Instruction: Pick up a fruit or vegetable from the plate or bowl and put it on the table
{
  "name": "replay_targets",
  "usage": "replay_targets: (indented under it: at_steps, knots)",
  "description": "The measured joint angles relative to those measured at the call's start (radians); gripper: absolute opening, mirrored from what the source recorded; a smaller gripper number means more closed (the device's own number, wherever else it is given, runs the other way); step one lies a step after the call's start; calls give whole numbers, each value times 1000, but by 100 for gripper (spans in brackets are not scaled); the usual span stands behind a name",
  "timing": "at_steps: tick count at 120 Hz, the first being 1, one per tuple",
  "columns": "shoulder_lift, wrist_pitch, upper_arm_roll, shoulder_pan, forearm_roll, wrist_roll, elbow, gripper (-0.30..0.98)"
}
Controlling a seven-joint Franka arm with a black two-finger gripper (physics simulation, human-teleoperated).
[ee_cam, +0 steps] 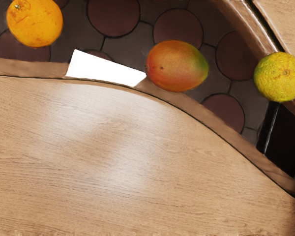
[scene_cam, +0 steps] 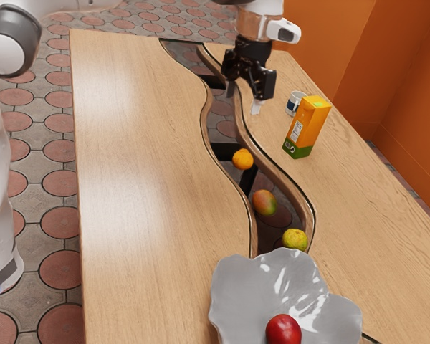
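My gripper (scene_cam: 243, 99) hangs above the far part of the table (scene_cam: 143, 158) in the exterior view, its fingers apart with nothing between them. A grey, wavy-rimmed bowl (scene_cam: 236, 287) stands at the near end, holding a round red fruit (scene_cam: 283, 330). Outside the bowl, along the table's winding dark channel, are an orange (scene_cam: 242, 159), a red-green mango (scene_cam: 264, 202) and a yellow-green citrus (scene_cam: 294, 239). The wrist view also has the orange (ee_cam: 35, 22), the mango (ee_cam: 177, 66) and the citrus (ee_cam: 279, 77). All three are apart from my gripper.
Toward the exterior view's right, an orange-and-green carton (scene_cam: 307, 127) stands upright beside a small mug (scene_cam: 295, 102). The channel's raised wooden edge (scene_cam: 276, 170) curves along the table. Orange walls (scene_cam: 408, 93) rise beyond the table.
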Motion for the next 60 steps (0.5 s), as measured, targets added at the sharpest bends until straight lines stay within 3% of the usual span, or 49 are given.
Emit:
replay_targets:
  at_steps: [11,31,60]
  knots:
    - [-3,-22,-39,7,-13,-116,-3,69]
    - [-11,-46,-52,-83,9,-291,-58,69]
    - [102,142,-275,-107,43,-514,-56,69]
